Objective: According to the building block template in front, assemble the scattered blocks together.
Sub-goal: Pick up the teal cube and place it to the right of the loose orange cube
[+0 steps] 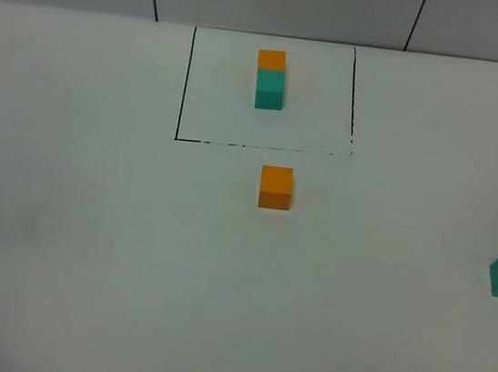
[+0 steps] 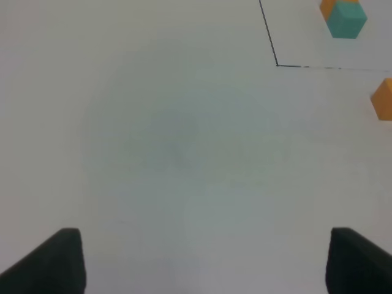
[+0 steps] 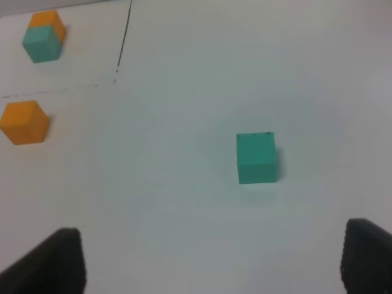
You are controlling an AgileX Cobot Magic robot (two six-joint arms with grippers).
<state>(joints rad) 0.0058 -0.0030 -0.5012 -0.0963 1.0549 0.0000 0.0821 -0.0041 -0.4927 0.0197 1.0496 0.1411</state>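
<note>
- White table (image 1: 82, 265) under everything; open surface between the loose blocks.
- Grey wall (image 1: 282, 2) behind, crossed by two dark seams; seen from the high camera, and as a strip at the top left of the right wrist view.
- Black frame (image 1: 185, 86) at the far middle of the table; near line faint and broken; just one corner caught by each wrist camera.
- Left gripper (image 2: 205, 260) spread wide over bare table, holding nothing; only dark finger ends visible, and only through its own wrist camera.
- Right gripper (image 3: 214, 257) likewise spread wide and empty; teal cube (image 3: 256, 158) ahead of it, not between the fingers.
- Template pair (image 1: 270, 79) inside the frame, orange behind teal, touching.
- Orange cube (image 1: 275, 188) just outside the frame's near line, near the table's middle; cut off at the edge of the left wrist view.
- Teal cube well apart at far right, clipped by the high view's edge; whole in the right wrist view.
</note>
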